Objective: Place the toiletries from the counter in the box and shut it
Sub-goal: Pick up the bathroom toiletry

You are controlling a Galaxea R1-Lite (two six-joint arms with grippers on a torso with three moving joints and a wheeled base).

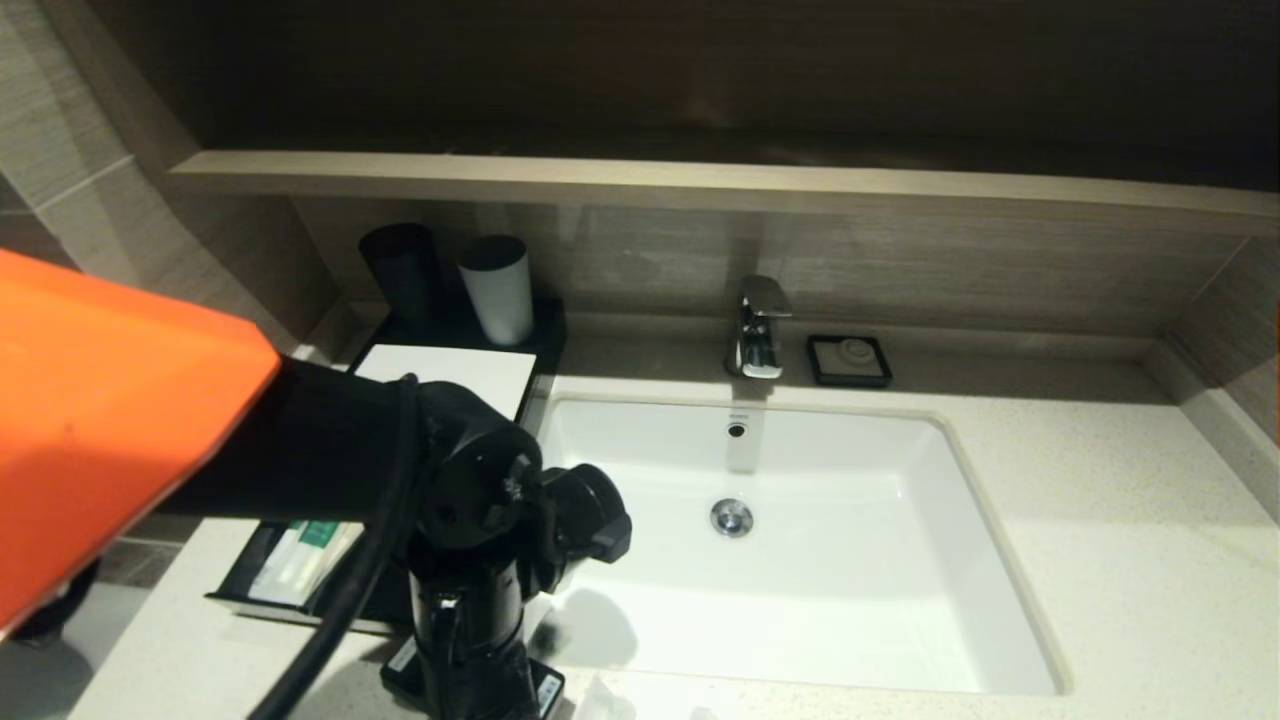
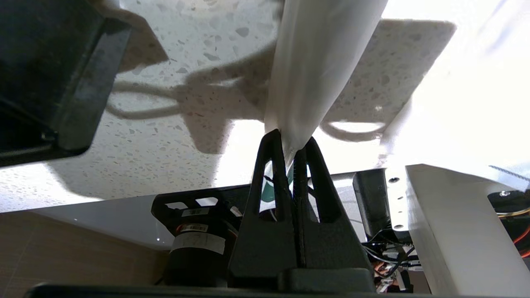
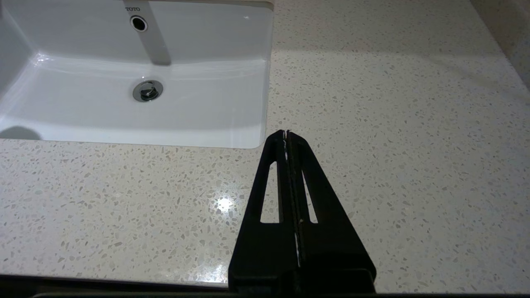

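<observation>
With the left gripper (image 2: 290, 142) clenched on the white packet (image 2: 319, 62), lift it clear of the worktop (image 2: 165, 136) before swinging toward the box's open drawer (image 1: 262, 570).

One brand name is all we can read

We make out "TOTO" on the inner back wall of the sink basin (image 3: 136, 66), printed just above the overflow hole (image 3: 138, 23), well beyond the right gripper (image 3: 286, 134) and off to one side of its closed tips. The barcode sticker (image 2: 194, 227) behind the left gripper (image 2: 290, 145) and the green print on the packets in the box drawer (image 1: 300, 560) are too small for us to read.
</observation>
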